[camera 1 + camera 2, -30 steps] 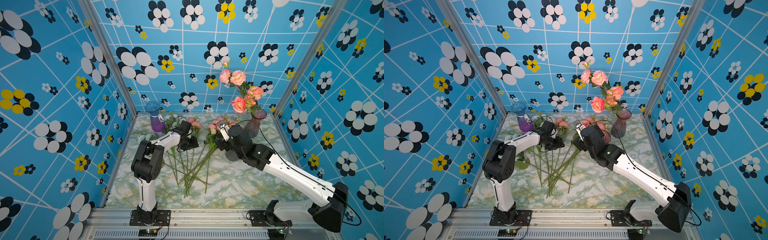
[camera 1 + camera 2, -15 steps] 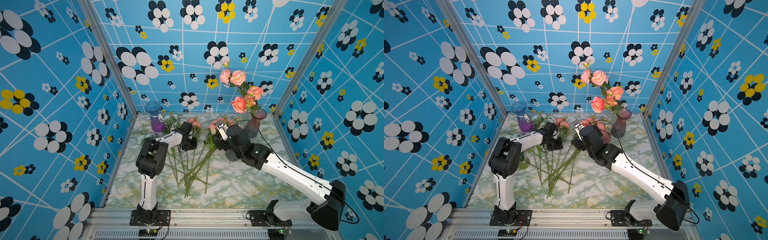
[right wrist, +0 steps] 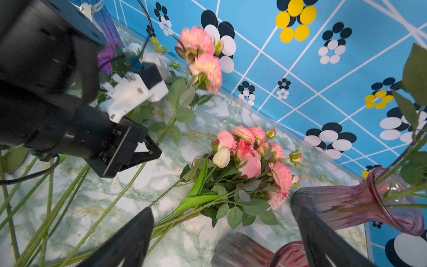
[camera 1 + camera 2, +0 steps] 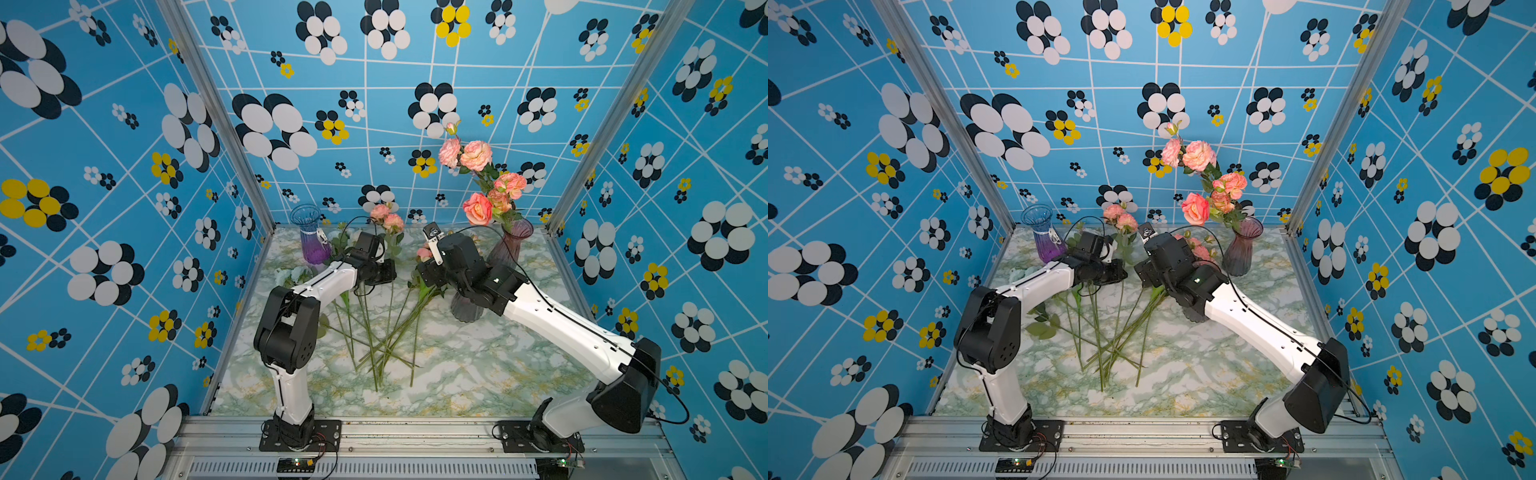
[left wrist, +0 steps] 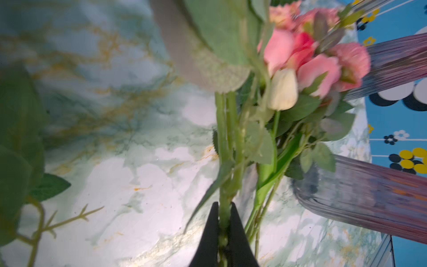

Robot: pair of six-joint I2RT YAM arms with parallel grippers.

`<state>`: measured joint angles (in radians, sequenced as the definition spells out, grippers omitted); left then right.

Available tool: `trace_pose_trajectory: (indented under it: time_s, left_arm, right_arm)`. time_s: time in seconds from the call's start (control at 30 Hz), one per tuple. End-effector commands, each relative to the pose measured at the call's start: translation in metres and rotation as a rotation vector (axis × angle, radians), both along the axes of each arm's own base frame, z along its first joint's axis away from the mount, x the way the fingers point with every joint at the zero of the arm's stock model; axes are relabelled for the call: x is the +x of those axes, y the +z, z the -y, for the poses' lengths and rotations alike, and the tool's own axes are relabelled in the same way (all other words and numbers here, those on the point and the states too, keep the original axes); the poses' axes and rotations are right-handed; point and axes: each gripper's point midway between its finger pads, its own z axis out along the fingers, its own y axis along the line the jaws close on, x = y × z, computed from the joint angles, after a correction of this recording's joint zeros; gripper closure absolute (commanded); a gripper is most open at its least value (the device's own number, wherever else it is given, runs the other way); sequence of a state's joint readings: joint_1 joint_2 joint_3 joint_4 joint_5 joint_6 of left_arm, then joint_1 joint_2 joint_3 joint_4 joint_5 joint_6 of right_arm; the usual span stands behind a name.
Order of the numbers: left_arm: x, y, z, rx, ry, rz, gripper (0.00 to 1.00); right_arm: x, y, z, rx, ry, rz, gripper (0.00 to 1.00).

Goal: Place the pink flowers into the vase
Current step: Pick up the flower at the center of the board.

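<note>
above the green-veined marble tabletop [image 4: 478, 374], the left gripper [image 5: 223, 209] is pinched tight on the thin green stem [image 5: 221, 143] of two ruffled pink flowers [image 4: 387, 217], likely to leave its cut end free for the ribbed pink glass vase [image 4: 509, 245]; the right gripper [image 3: 224, 209] hangs wide open over a loose pink bunch [image 3: 249, 161]

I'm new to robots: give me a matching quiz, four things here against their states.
Things: 1 left gripper; 2 right gripper; 3 pink vase by the back wall; 4 blue-purple vase.
States: A holds upright pink flowers; B shut on a pink flower stem; C open, empty; D no flowers inside.
Pairs: 1-B, 2-C, 3-A, 4-D.
</note>
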<state>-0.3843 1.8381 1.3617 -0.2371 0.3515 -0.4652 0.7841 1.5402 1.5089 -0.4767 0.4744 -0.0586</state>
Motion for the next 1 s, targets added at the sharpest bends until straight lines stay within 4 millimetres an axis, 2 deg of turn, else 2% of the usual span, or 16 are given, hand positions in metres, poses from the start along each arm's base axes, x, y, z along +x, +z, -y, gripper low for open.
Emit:
trace_pose_trajectory:
  time_s: [0.0, 0.03, 0.2, 0.33, 0.43, 0.6, 0.97]
  left_arm:
    - [0.008, 0.04, -0.002, -0.022, -0.017, 0.165, 1.0]
    - [0.009, 0.047, -0.003, -0.027, -0.019, 0.194, 1.0]
    - [0.006, 0.087, -0.006, -0.072, -0.003, 0.361, 1.0]
    - [-0.007, 0.106, -0.005, -0.11, -0.019, 0.46, 1.0]
    - [-0.019, 0.116, -0.001, -0.152, -0.043, 0.516, 1.0]
    - [-0.038, 0.136, 0.009, -0.206, -0.091, 0.621, 1.0]
    - [-0.046, 0.156, 0.015, -0.239, -0.124, 0.669, 1.0]
  right_arm:
    - [0.003, -0.001, 0.0, 0.05, -0.036, -0.082, 0.01]
    - [0.006, 0.007, -0.002, 0.072, -0.041, -0.077, 0.01]
    - [0.019, 0.019, -0.008, 0.108, -0.072, -0.105, 0.01]
    - [0.027, 0.029, -0.016, 0.205, -0.057, -0.127, 0.01]
    - [0.031, 0.034, -0.029, 0.273, -0.02, -0.131, 0.02]
    - [0.037, 0.032, -0.048, 0.293, 0.023, -0.169, 0.07]
    - [0.042, 0.03, -0.073, 0.352, 0.093, -0.203, 0.21]
